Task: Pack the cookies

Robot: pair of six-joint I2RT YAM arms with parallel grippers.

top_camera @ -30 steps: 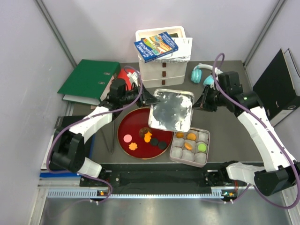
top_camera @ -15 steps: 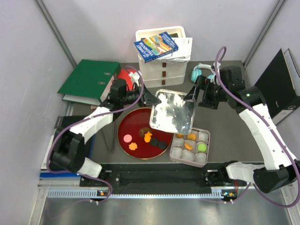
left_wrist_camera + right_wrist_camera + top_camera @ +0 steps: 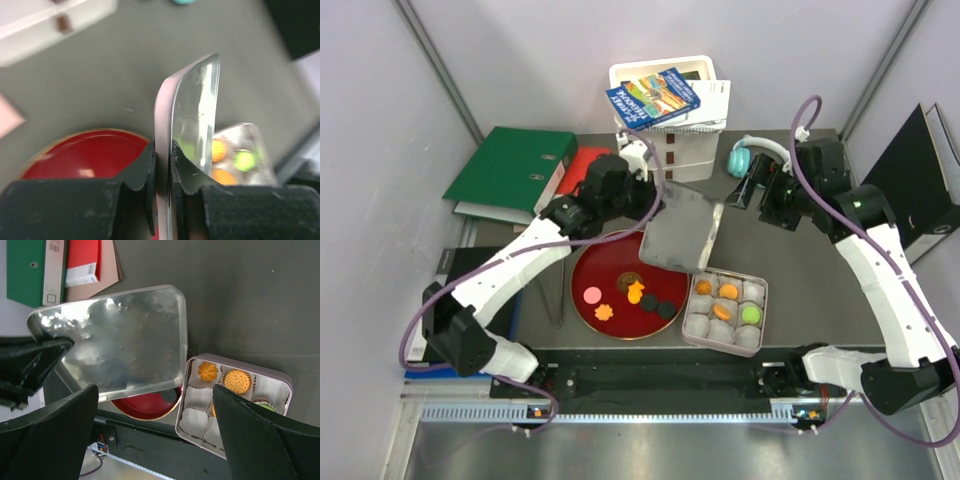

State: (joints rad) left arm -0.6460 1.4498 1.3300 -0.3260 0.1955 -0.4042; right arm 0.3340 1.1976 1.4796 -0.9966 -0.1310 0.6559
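Left claw [image 3: 162, 155] clamps the tin lid [image 3: 678, 232], hiding part of the red plate [image 3: 595, 268]; right claw [image 3: 155, 390] gapes.

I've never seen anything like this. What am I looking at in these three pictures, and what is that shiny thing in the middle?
These are two robot arms bolted to a table. The wide picture comes from a camera above them. The other two come from small cameras on each wrist, so you see each arm's own fingers up close. On the table lie a red plate with loose cookies and a tin whose paper cups hold more. The shiny thing is a metal lid, probably the tin's. The left arm's fingers pinch its edge and hold it tilted in the air. The right arm's fingers are open and hold nothing, near the blue headphones.
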